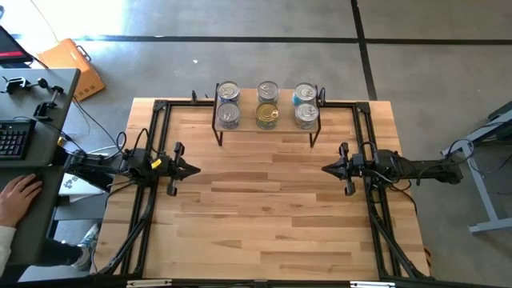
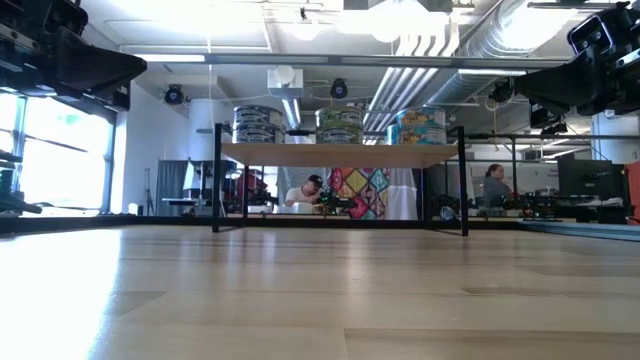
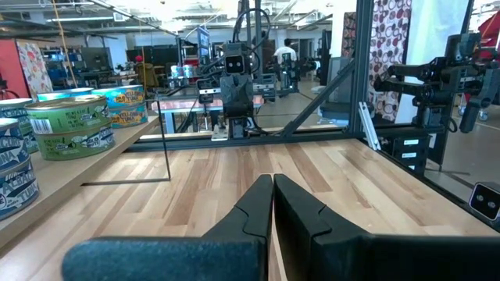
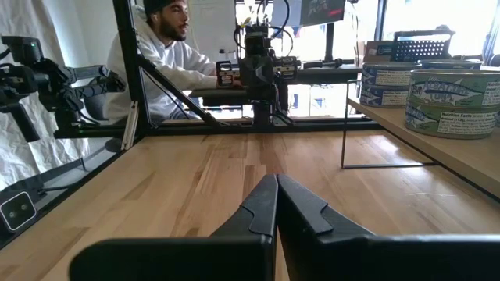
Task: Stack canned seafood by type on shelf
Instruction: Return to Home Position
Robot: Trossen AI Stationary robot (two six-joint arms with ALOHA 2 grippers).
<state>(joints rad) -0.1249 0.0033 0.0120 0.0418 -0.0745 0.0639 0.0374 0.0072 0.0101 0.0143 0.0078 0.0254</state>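
The tuna tins [image 1: 267, 114] stand on the shelf [image 1: 247, 120] at the far edge of the surface [image 1: 264, 216], in three columns by two rows, each column sharing one label colour. The low view shows them two high. From that level angle it is hard to tell whether every upper tin sits square on the one beneath.

The left claw [image 1: 192, 169] is clenched on nothing, high over the left side of the surface and well apart from the shelf. The right claw [image 1: 326, 168] mirrors it on the right, also clenched and empty.

The sorting looks finished, so the remaining risk is disturbance. The shelf has thin legs and the outer stacks stand near its side rails. A jolt to the surface as the arms settle could slide an off-centre upper tin off its stack. An arm that swings wide towards the shelf could clip a leg.
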